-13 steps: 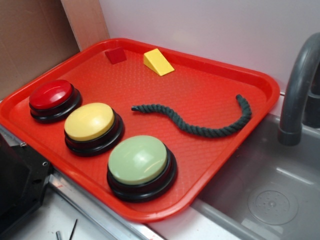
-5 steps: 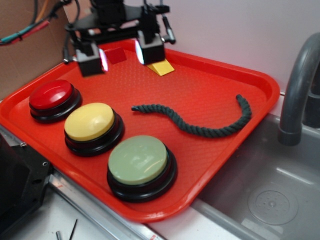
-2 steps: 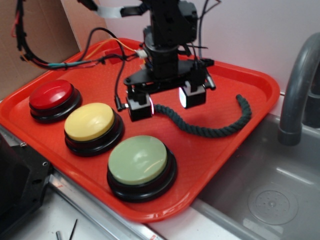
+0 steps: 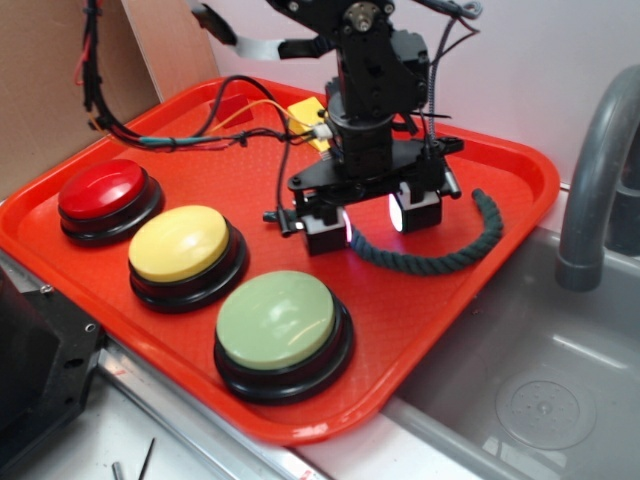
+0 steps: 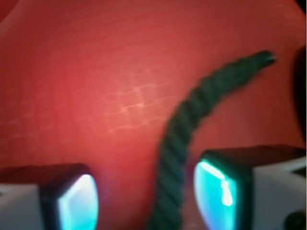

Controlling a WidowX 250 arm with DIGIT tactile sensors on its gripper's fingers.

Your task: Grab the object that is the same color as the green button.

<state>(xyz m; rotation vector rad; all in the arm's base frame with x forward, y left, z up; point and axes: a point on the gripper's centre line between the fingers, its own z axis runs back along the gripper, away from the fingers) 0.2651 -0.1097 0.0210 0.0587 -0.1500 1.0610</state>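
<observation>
A dark green twisted rope (image 4: 440, 257) lies curved on the red tray (image 4: 500, 160). My gripper (image 4: 369, 221) is open and sits low over the rope's left half, one finger on each side. In the wrist view the rope (image 5: 177, 143) runs between the glowing pads (image 5: 218, 191), closer to the right one, untouched. The pale sage-green button (image 4: 277, 320) on a black base stands at the tray's near edge, in front of the gripper.
A yellow button (image 4: 180, 244) and a red button (image 4: 101, 189) stand on the tray's left. A yellow wedge (image 4: 303, 113) and a red block (image 4: 236, 104) lie at the far edge, partly behind the arm's cables. A grey sink (image 4: 540, 400) and tap (image 4: 595, 170) are to the right.
The arm has come in from high over the tray's far half, moved right and down over the rope, and now straddles it with open jaws. The rope has not moved.
</observation>
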